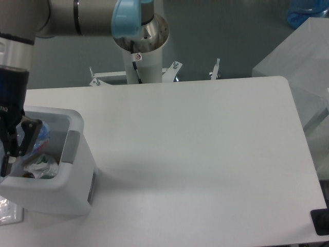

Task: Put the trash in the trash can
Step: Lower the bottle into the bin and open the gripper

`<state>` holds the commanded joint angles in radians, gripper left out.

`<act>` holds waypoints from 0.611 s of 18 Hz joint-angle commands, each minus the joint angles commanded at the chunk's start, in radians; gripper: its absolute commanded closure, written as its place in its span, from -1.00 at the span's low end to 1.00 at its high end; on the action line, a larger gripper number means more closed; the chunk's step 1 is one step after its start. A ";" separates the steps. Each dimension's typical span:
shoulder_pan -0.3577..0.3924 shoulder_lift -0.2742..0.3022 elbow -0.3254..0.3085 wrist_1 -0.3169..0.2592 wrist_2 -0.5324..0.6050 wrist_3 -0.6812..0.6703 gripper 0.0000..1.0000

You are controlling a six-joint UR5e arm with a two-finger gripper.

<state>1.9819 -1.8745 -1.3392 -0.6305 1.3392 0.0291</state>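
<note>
Progress: late in the task, by the look of it. Trash already lies inside the trash can [77, 154], and the rest of the tabletop [205, 154] shows no other trash in view.
Bottle: a clear item with blue on it [41, 135] lies inside the bin, behind the dark fingers; it appears to be the bottle.
Wrapper: a crumpled clear-white piece [42, 165] rests low inside the bin.
End effector [20, 141]: held high above the bin at the left edge; whether it grips or has let go cannot be told.
Left to do: probably withdraw.
Bin's look: white, boxy, thick rounded rim, grey side panel, standing at the tabletop's front-left corner.
Beside it: a clear plastic scrap [9, 212] at the lower-left edge.
</note>
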 joint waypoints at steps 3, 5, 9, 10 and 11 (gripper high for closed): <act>0.000 0.002 -0.009 0.000 0.000 0.002 -0.27; 0.002 0.009 -0.031 0.000 0.000 0.006 -0.27; 0.002 0.029 -0.072 0.000 0.000 0.031 -0.29; 0.002 0.029 -0.074 0.000 0.000 0.032 -0.29; 0.002 0.029 -0.075 0.000 0.000 0.032 -0.29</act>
<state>1.9834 -1.8454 -1.4143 -0.6305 1.3392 0.0614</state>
